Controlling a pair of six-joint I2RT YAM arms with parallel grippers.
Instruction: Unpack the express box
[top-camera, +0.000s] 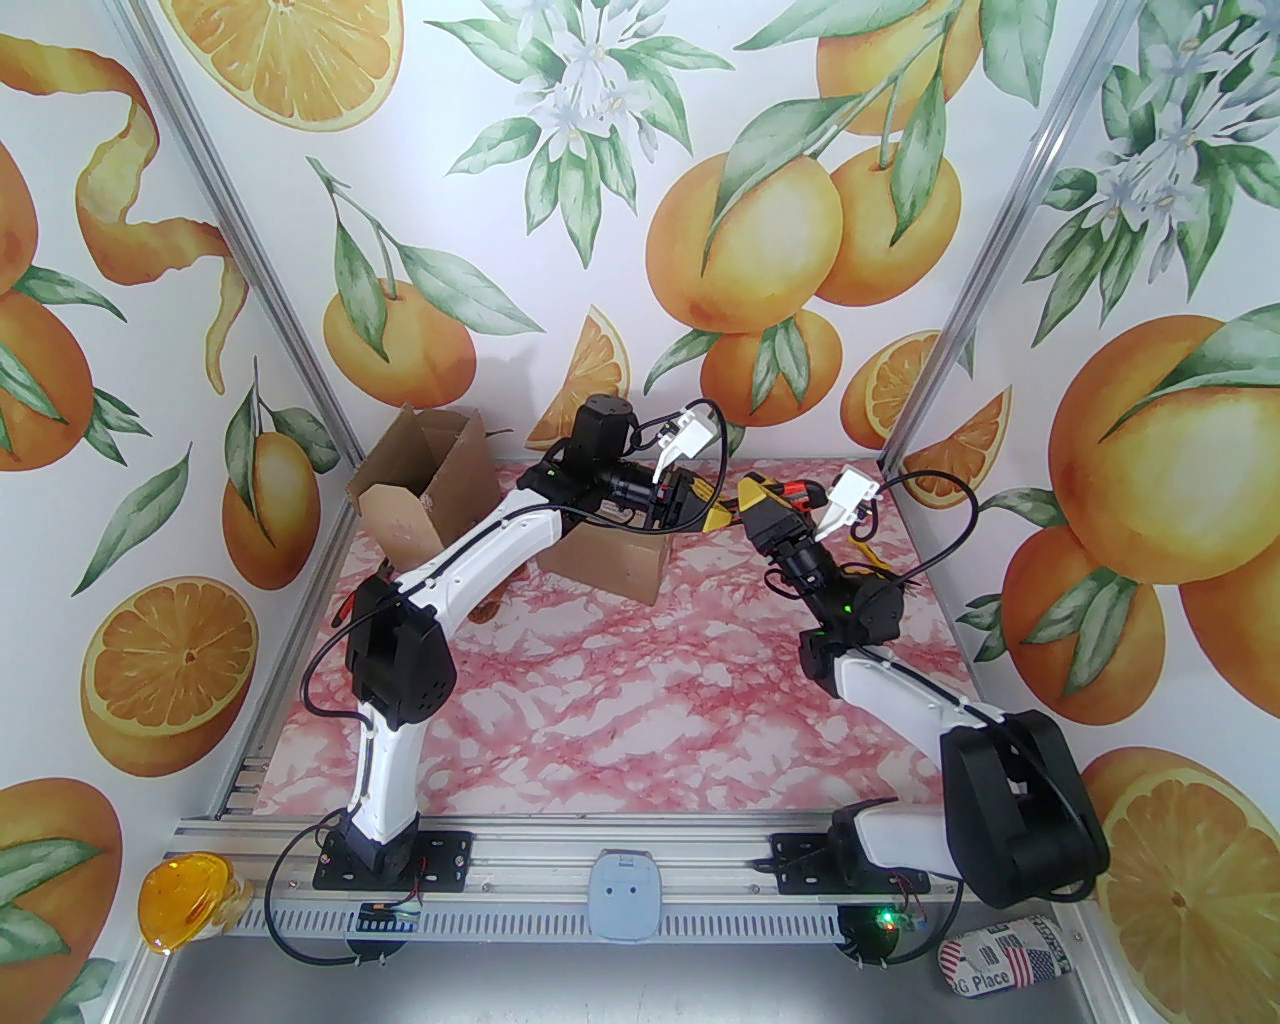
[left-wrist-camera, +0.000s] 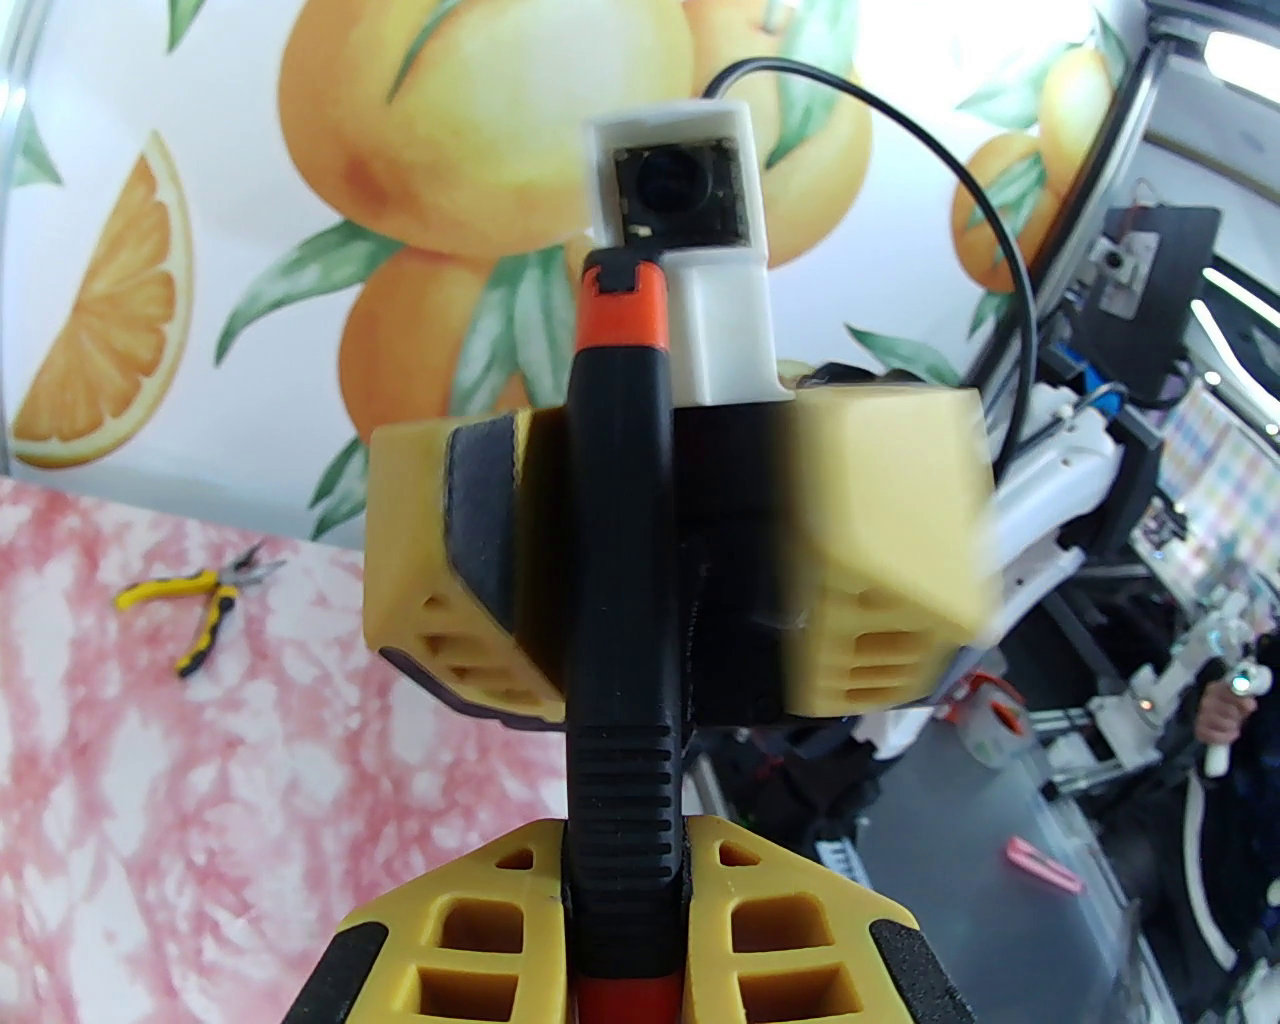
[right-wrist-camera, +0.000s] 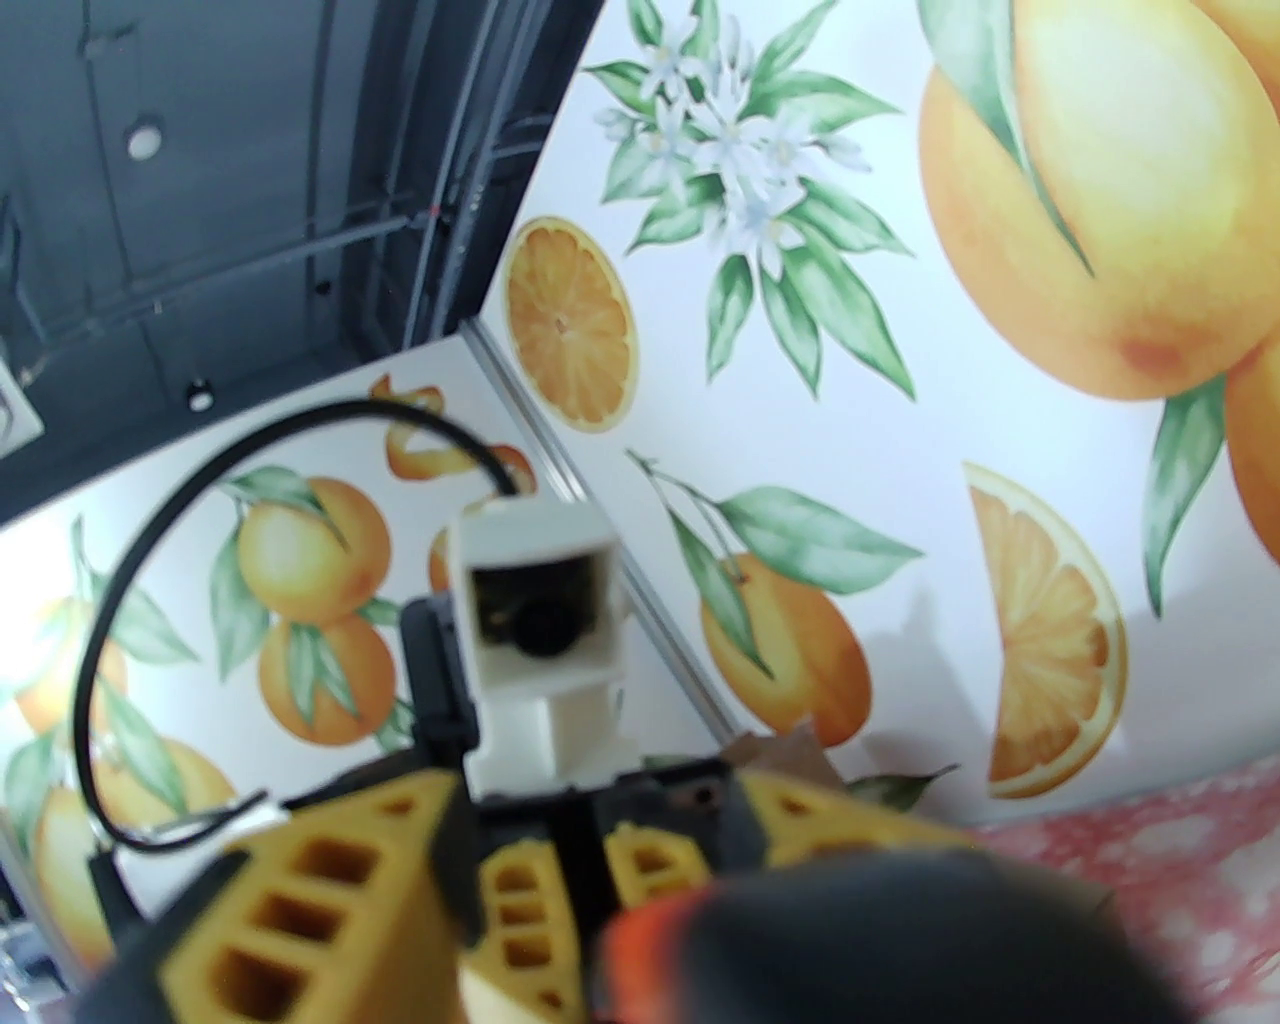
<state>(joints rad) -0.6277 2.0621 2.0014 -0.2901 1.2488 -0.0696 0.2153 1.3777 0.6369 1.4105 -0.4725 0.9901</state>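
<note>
Left gripper (left-wrist-camera: 625, 860) clamps one black-and-orange tool (left-wrist-camera: 620, 600); right gripper (left-wrist-camera: 670, 560) straddles it, grip unclear. One yellow pliers (left-wrist-camera: 200, 610) lies on the table's right side.

My top camera sat above and behind the arm bases (top-camera: 390, 850), looking down and forward over the pink surface (top-camera: 640, 720) to the back wall (top-camera: 600, 200), far enough off to take in both arms. The left wrist camera (right-wrist-camera: 540, 600) looked out past the left claw (left-wrist-camera: 625, 840), close along a black-and-orange handle (left-wrist-camera: 620, 600), straight at the right claw (left-wrist-camera: 660, 590) and the right wrist camera (left-wrist-camera: 680, 190). That one faced back at it from near, tilted up toward the walls. The top and right wrist views shared the back wall's orange-wedge print (top-camera: 600, 360).
</note>
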